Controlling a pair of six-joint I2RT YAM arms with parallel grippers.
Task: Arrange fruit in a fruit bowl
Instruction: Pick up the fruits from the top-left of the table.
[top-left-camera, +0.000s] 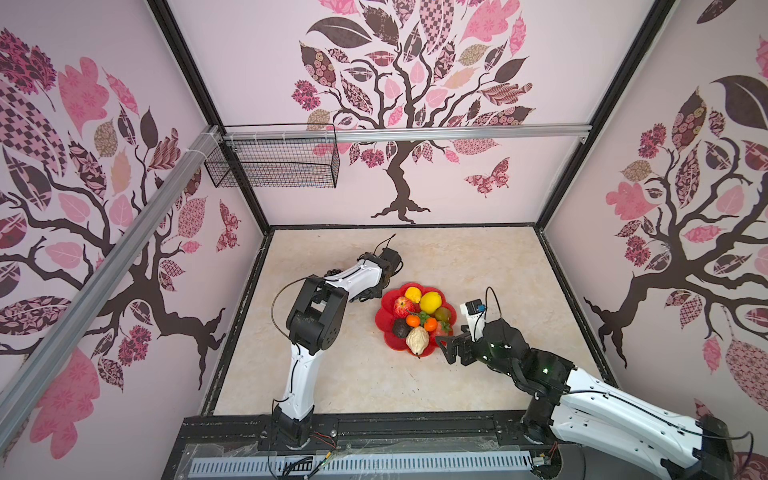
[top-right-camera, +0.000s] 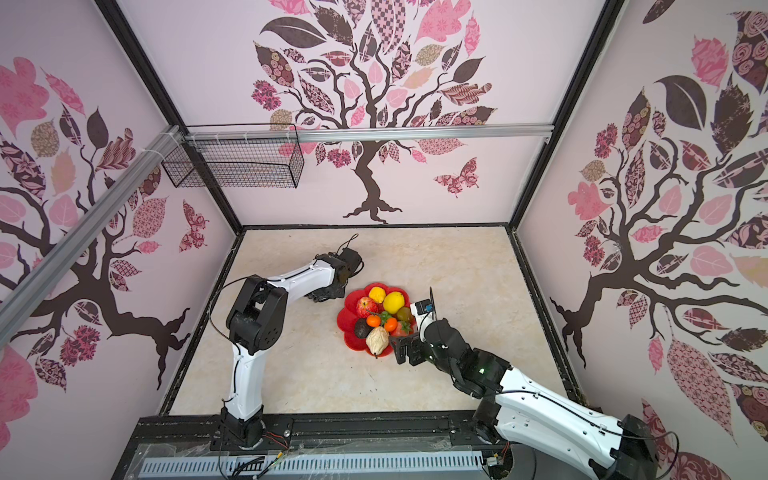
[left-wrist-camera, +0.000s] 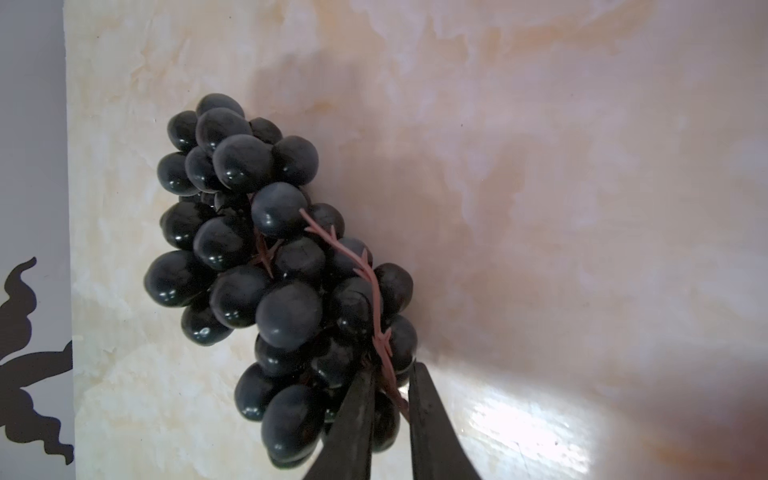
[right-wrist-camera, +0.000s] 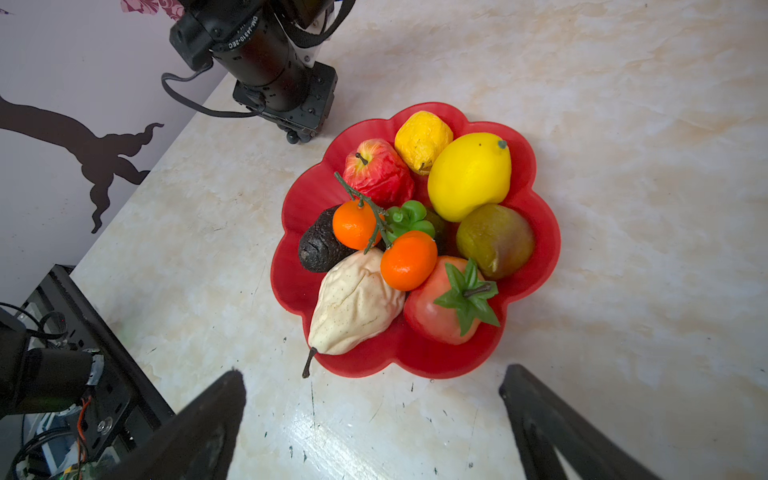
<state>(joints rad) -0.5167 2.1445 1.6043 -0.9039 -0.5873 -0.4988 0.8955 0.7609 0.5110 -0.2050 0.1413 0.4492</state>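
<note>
Black grape bunch (left-wrist-camera: 266, 257) lies on the marble desk (right-wrist-camera: 623, 166), outside the red fruit bowl (right-wrist-camera: 299, 216), just beside its left rim. Left pincer (left-wrist-camera: 392, 370) straddles the bunch's pink stem, jaws nearly together; actual pinch, cannot tell. Right pincer (right-wrist-camera: 372, 376) gapes wide, empty, at the bowl's near edge. In the bowl: apple (right-wrist-camera: 378, 170), lemons (right-wrist-camera: 469, 174), oranges (right-wrist-camera: 409, 259), avocado (right-wrist-camera: 318, 245), fig (right-wrist-camera: 494, 239), pear (right-wrist-camera: 353, 303), tomato (right-wrist-camera: 440, 307).
</note>
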